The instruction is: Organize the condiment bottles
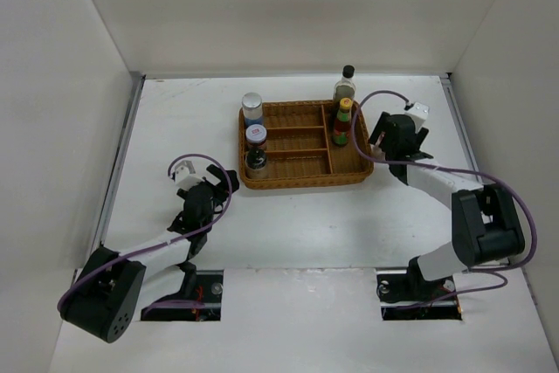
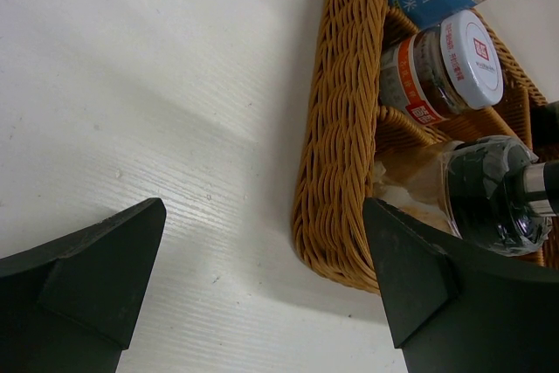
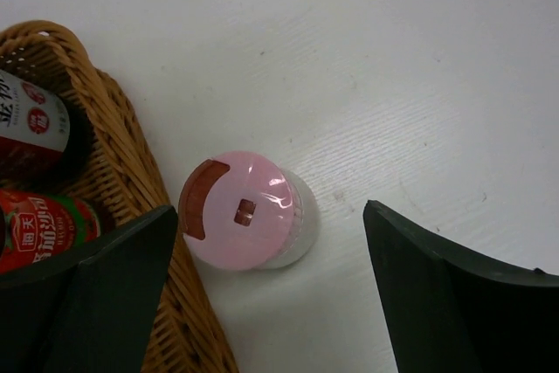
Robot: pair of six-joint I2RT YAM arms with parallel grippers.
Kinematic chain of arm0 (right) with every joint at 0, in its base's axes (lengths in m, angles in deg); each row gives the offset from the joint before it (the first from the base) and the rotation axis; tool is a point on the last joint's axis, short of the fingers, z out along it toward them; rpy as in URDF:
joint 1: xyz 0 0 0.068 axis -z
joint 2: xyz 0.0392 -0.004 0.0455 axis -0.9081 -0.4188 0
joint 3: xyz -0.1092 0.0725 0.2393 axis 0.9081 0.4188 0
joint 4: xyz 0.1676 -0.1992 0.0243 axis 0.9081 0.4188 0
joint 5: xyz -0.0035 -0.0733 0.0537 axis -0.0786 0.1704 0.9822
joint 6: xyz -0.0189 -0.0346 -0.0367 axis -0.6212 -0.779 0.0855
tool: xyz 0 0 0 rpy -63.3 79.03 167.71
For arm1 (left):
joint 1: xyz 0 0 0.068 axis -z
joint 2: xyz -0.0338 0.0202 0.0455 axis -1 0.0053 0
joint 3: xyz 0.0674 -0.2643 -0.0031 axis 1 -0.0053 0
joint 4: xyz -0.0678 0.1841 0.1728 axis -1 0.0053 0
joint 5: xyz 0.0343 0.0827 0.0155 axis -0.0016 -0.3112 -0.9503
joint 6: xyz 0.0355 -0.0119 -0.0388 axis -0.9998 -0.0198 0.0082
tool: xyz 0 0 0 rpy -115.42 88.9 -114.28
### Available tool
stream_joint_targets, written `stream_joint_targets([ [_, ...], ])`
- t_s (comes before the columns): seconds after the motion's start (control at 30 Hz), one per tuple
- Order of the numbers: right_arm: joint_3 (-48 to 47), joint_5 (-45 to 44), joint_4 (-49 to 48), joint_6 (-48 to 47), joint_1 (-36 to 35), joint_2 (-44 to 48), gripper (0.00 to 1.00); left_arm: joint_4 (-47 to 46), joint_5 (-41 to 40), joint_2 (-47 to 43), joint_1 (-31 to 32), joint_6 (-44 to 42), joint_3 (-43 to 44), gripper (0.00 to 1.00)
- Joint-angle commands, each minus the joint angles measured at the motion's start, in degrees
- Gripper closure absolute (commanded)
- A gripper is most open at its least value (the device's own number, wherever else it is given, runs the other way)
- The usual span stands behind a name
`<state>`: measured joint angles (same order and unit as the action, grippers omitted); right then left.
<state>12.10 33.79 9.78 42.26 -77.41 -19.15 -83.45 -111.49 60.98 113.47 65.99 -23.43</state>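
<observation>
Right wrist view: the right gripper (image 3: 269, 212) is spread wide and holds nothing. The pink-capped shaker (image 3: 240, 224) stands on the table (image 3: 410, 58) between its fingers, just beside the wicker tray (image 3: 131, 159). The left gripper (image 2: 264, 209) is also wide open and empty, near the tray's corner, where the dark-capped shaker (image 2: 489, 189) stands.

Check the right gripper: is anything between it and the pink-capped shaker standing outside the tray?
Nothing visible does. The pink-capped shaker stands on the table directly below the open right gripper, its cap fully exposed. The wicker tray has its wall close beside the shaker, under one finger, not across the path.
</observation>
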Motion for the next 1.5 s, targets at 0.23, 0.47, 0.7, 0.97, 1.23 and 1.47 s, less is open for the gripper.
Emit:
stream_joint_targets([
  [0.23,-4.1,-1.4,-6.1,-1.1,0.9,-2.3,0.46,-3.1,0.5,0.4,0.3,-0.2,1.7,0.0],
  [0.47,0.1,-6.6,-5.6,-2.4,-3.8,8.6,0.54,-3.1,0.7,0.7,0.4,-0.2,1.9,0.0],
  [0.7,1.8,-6.3,-1.6,-2.6,-14.2,17.4,0.54,-3.1,0.9,0.0,0.5,-0.3,2.0,0.0],
  [0.97,1.2,-4.9,-2.5,-1.3,-20.2,10.3,0.53,-2.6,0.9,-1.3,0.2,-0.4,1.8,0.0],
  [1.23,1.4,-5.0,-4.5,0.0,-21.4,2.2,0.44,-1.1,0.9,-1.6,0.1,-0.8,2.6,0.0],
  [1.47,2.3,-5.4,-4.5,-0.5,-21.5,8.3,0.0,3.2,0.9,-1.6,-0.3,-1.3,4.3,0.0],
])
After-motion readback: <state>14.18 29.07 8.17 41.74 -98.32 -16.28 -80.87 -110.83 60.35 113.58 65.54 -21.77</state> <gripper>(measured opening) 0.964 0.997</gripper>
